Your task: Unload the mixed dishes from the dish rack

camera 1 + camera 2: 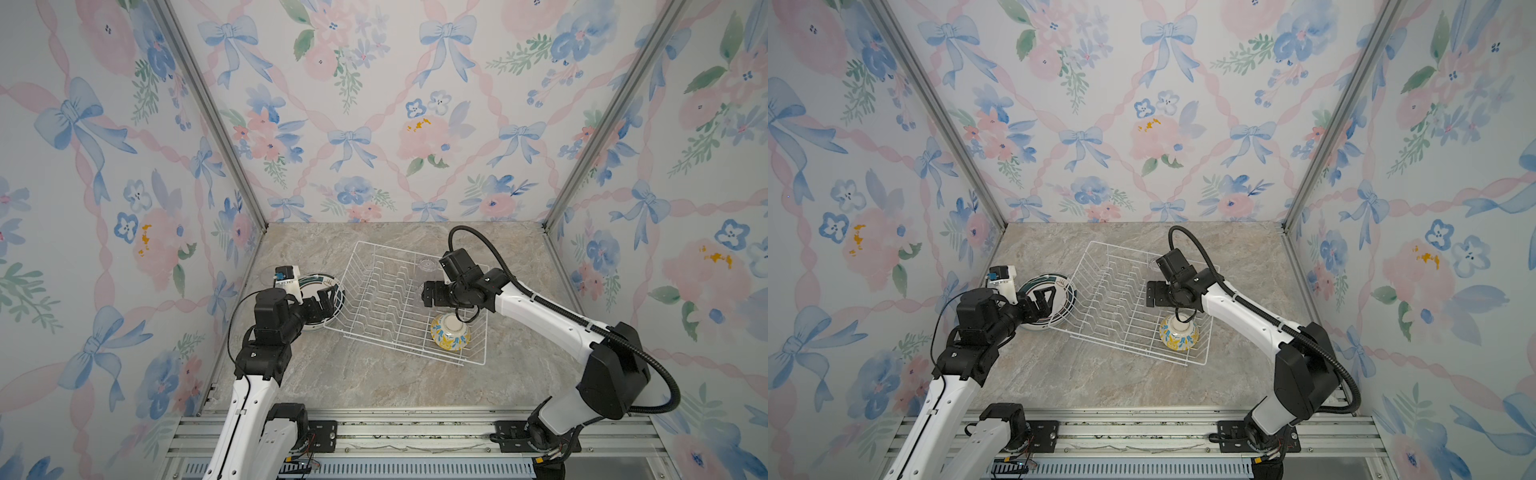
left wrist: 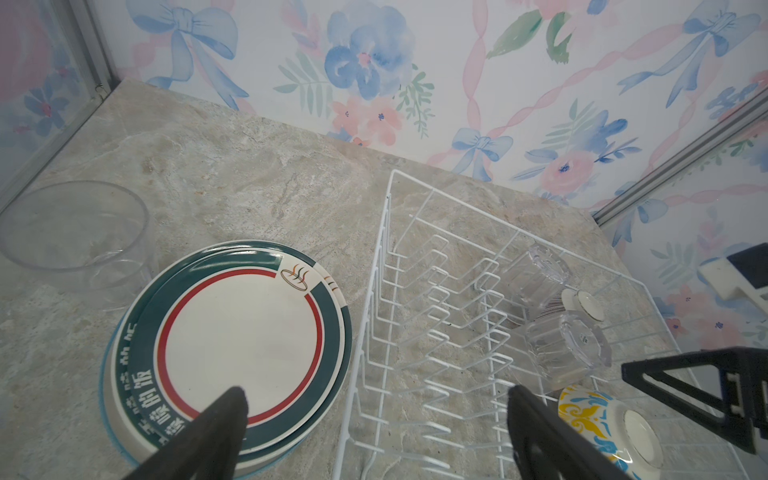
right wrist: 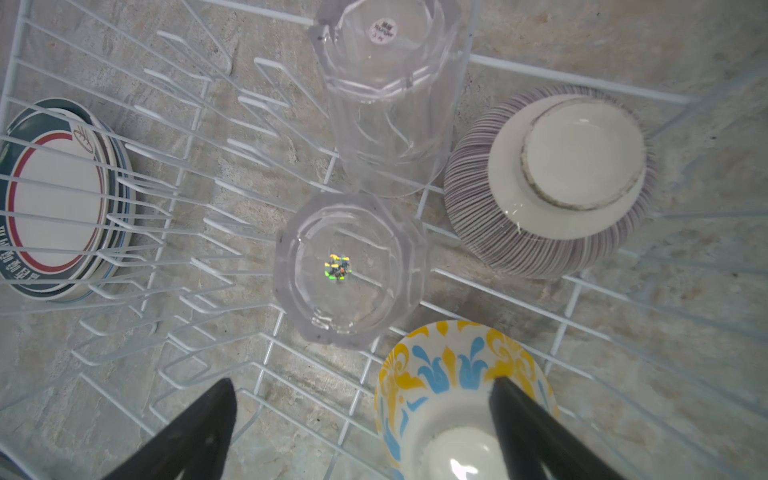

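In a top view both bent arms reach inward, the left claw (image 1: 322,305) spread above the edge of the stacked glossy plates (image 1: 320,280) beside the white wire dish rack (image 1: 382,291). In the right wrist view the right claw (image 3: 361,386) gapes above the rack (one finger over the inverted floral bowl (image 3: 432,374)), with a faceted glass cup (image 3: 349,266) just ahead.
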You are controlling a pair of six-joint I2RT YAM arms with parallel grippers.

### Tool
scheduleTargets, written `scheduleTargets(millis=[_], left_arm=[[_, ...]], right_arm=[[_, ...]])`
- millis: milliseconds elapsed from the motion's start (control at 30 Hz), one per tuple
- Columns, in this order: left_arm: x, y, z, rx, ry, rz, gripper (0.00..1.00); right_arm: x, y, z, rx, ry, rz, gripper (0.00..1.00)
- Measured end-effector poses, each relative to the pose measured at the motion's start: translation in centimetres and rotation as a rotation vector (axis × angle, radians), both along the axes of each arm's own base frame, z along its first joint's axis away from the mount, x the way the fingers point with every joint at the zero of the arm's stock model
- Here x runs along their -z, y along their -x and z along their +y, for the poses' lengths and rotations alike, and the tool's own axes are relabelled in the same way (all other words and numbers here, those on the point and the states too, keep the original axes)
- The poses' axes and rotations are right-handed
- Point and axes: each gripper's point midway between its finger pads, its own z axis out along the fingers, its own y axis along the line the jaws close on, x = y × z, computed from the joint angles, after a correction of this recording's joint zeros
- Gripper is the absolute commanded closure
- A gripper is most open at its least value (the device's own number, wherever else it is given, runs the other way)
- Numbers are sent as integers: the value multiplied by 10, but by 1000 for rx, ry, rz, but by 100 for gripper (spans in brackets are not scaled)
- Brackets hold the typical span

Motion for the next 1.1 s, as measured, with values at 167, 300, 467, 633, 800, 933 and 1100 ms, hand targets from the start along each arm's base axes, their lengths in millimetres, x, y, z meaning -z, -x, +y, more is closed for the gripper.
scheduleTargets(millis=[167, 300, 467, 633, 800, 933, 1100], left_arm=[[-3, 4, -14, 46, -1, -16, 2], [0, 5, -24, 74, -9, -7, 2], [9, 3, -34, 102, -22, 24, 2], [16, 1, -35, 97, -35, 49, 2], [19, 0, -34, 87, -42, 59, 2], [21, -1, -32, 77, -47, 64, 2], [24, -3, -32, 74, -51, 75, 2]], right_arm=[[7, -19, 21, -9, 52, 3, 3], [18, -27, 30, -9, 101, 15, 0], [34, -32, 32, 4, 152, 53, 2], [38, -29, 29, 15, 173, 70, 6], [39, -27, 26, 26, 182, 79, 11], [39, -27, 26, 29, 183, 77, 18], [39, -27, 26, 28, 184, 76, 24]])
